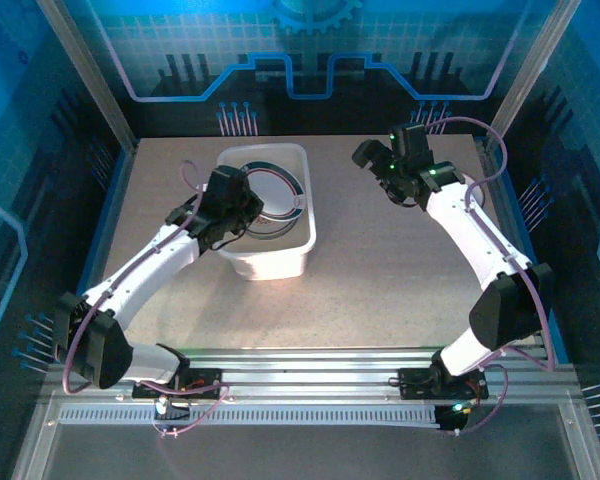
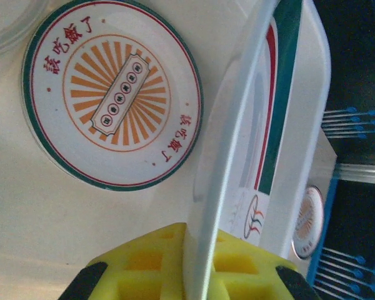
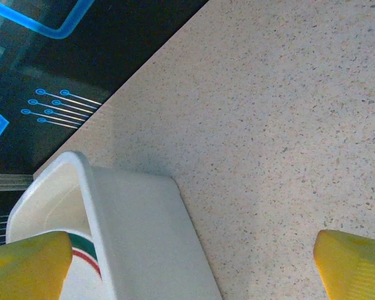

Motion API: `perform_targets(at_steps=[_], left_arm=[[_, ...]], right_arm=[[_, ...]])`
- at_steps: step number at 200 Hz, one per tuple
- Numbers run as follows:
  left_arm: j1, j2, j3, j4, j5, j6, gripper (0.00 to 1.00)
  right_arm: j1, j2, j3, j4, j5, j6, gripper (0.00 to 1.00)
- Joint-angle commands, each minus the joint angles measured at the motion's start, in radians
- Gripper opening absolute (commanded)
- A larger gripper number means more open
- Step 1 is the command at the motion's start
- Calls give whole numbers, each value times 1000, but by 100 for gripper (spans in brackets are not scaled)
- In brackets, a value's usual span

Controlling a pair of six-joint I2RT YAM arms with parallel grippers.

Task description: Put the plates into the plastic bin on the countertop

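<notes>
One tilted plate (image 2: 250, 144), rim clenched by left gripper (image 2: 200, 265), stands in the plastic bin (image 1: 302, 215) beside a flat plate (image 2: 112, 94). Right gripper (image 1: 372, 158) released, at bin's 2 o'clock.

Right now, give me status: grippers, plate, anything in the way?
Left gripper shut on plate, edge-on inside bin. Right gripper open over countertop, right of bin. Second plate flat on bin floor. No obstruction seen.

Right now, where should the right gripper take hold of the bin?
Probably the rolled rim of the bin, on the wall facing the open right gripper, coming from above with one finger inside and one outside: the wall is thin and upright, and the bin is too wide to span.
</notes>
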Motion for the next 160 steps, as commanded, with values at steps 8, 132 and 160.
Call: perform_targets(at_steps=[8, 132, 160], left_arm=[[-66, 49, 22, 58, -252, -164, 0], [-147, 285, 17, 140, -329, -423, 0], [-135, 296, 4, 144, -292, -430, 1]], right_arm=[[-32, 14, -17, 37, -76, 10, 100], [-162, 160, 33, 16, 128, 64, 100], [-174, 236, 71, 35, 256, 89, 100]])
